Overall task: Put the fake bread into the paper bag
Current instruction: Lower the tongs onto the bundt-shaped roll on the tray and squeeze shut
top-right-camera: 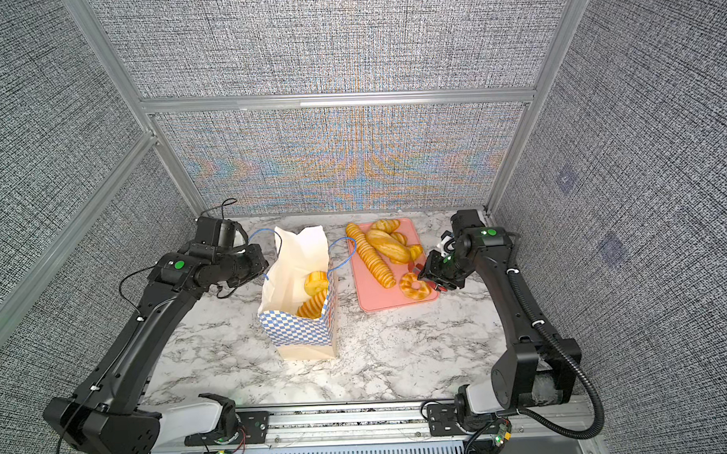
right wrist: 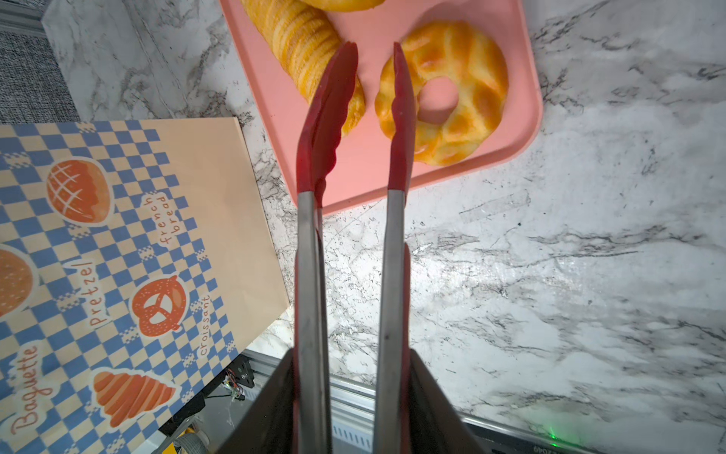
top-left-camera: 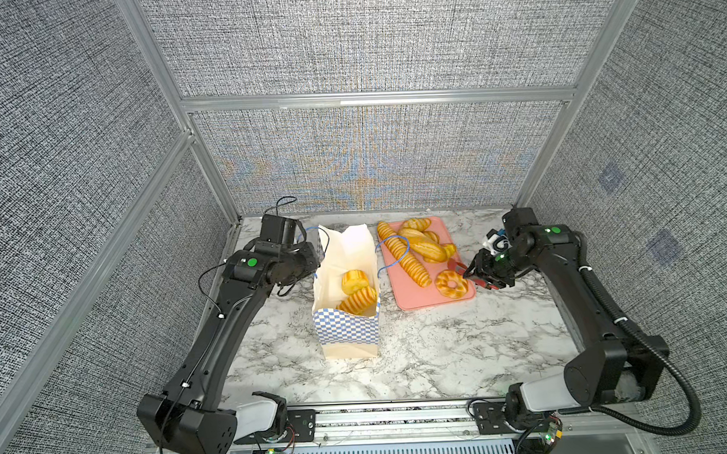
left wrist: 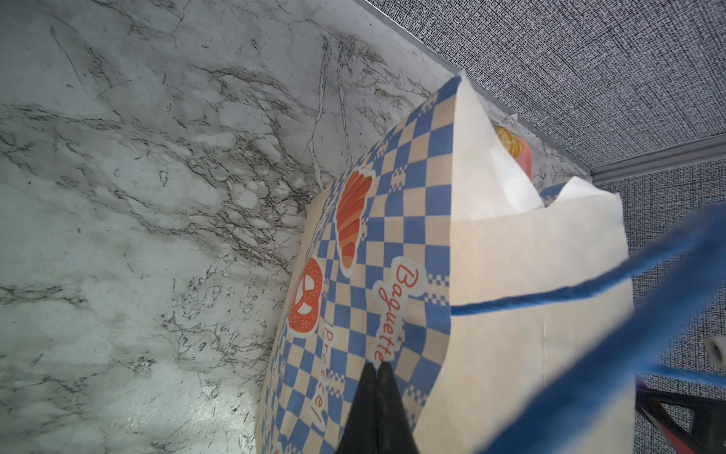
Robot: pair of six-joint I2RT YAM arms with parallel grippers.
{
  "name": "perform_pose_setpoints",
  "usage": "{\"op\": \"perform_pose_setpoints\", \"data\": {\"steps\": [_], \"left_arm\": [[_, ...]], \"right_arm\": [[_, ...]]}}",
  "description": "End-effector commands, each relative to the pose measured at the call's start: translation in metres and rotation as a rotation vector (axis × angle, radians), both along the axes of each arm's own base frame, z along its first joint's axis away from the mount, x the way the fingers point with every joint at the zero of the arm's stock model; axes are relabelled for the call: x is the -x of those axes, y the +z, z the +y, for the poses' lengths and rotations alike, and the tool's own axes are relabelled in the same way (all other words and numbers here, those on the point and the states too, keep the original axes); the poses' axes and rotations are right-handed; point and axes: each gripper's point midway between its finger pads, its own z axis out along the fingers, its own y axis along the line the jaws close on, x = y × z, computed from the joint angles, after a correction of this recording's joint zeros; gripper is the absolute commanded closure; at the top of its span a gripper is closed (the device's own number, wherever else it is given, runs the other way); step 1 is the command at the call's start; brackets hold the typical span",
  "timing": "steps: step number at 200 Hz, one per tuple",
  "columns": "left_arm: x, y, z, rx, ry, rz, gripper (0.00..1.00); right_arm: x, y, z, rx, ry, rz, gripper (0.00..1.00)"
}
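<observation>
1. The bag (top-left-camera: 349, 332) stands upright mid-table with its mouth open. 2 pieces of bread (top-left-camera: 355, 280) lie inside.
2. The rest sits on a pink tray (top-left-camera: 418, 301) at the bag's 2 o'clock: a baguette (top-left-camera: 404, 255), loaves (top-left-camera: 422, 244) and a ring bun (right wrist: 479, 98) in the tray's 5 o'clock corner.
3. The right gripper (right wrist: 351, 353) is clamped on red-tipped tongs (right wrist: 310, 236), reaching in from the ring bun's 3 o'clock. The tong tips stand part open, 1 over the baguette's end and 1 over the ring bun's edge, and they pinch nothing.
4. The left gripper (left wrist: 375, 371) is closed at the bag's 10 o'clock, against its checked side. I cannot tell whether it pinches paper or cord.
5. The bread looks light, glossy and probably squashy, so it may slip from the tips. I would take the ring bun across 1 side, with a tip through the hole, and the baguette at its middle.
6. The bag is thin paper and would crease or topple easily.
7. The table (top-left-camera: 441, 350) is flat, shiny marble-look. Grey woven walls (top-left-camera: 347, 49) in metal frames close 3 sides.
</observation>
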Motion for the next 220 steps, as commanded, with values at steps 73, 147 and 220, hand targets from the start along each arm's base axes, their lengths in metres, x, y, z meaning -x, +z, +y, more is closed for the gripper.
{"op": "perform_pose_setpoints", "data": {"steps": [73, 147, 220], "left_arm": [[-0.007, 0.003, -0.003, 0.009, -0.004, -0.027, 0.96], [-0.006, 0.002, -0.001, 0.007, 0.001, -0.028, 0.96], [-0.004, -0.001, -0.001, 0.009, 0.003, -0.024, 0.96]], "right_arm": [[0.006, -0.033, 0.001, 0.177, 0.129, 0.092, 0.57], [0.004, -0.039, 0.01, 0.314, 0.243, 0.122, 0.57], [0.002, -0.044, 0.014, 0.331, 0.269, 0.136, 0.54]]}}
